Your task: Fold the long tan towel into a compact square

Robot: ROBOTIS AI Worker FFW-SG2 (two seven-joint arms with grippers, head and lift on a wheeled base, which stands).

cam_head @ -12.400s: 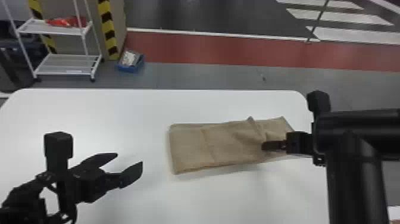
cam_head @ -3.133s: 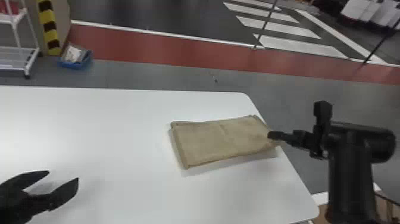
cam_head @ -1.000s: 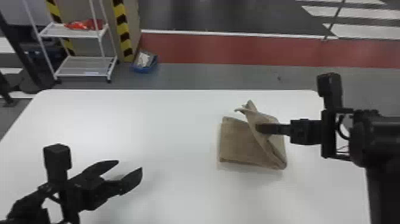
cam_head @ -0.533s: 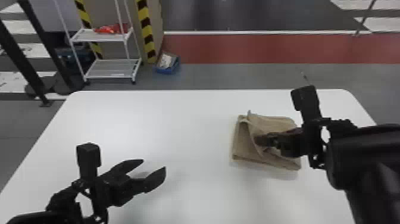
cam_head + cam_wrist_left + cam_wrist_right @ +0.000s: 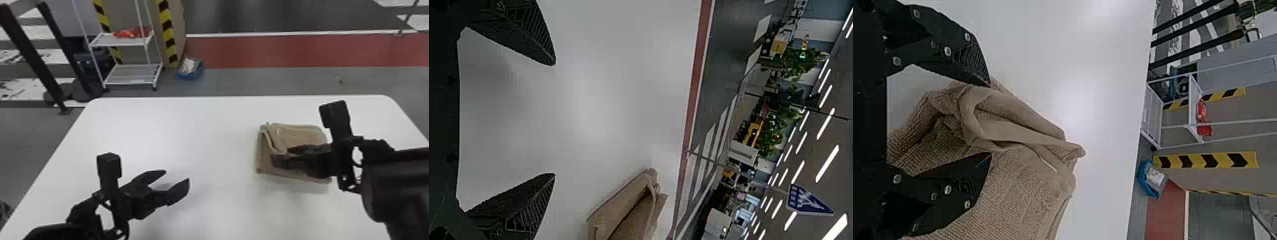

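The tan towel (image 5: 297, 137) lies folded into a small, roughly square stack right of centre on the white table, its front left layer rumpled. My right gripper (image 5: 279, 154) is over the towel's near part. In the right wrist view, the fingers of my right gripper (image 5: 990, 120) stand apart with a loose towel fold (image 5: 1018, 125) between them, not pinched. At the table's left front, my left gripper (image 5: 178, 175) is open above bare surface; its own wrist view has the left gripper (image 5: 555, 120) spread wide, with the towel (image 5: 626, 210) farther off.
The white table (image 5: 204, 127) has its far edge just beyond the towel. Past it on the floor stand a white shelf rack (image 5: 134, 75) and a blue bin (image 5: 190, 71). Dark posts (image 5: 32, 54) rise at the far left.
The head view has swung left. Earlier the towel was a long strip; its right part has been folded over leftward by my right gripper, whose fingers have since parted. My left gripper stays open.
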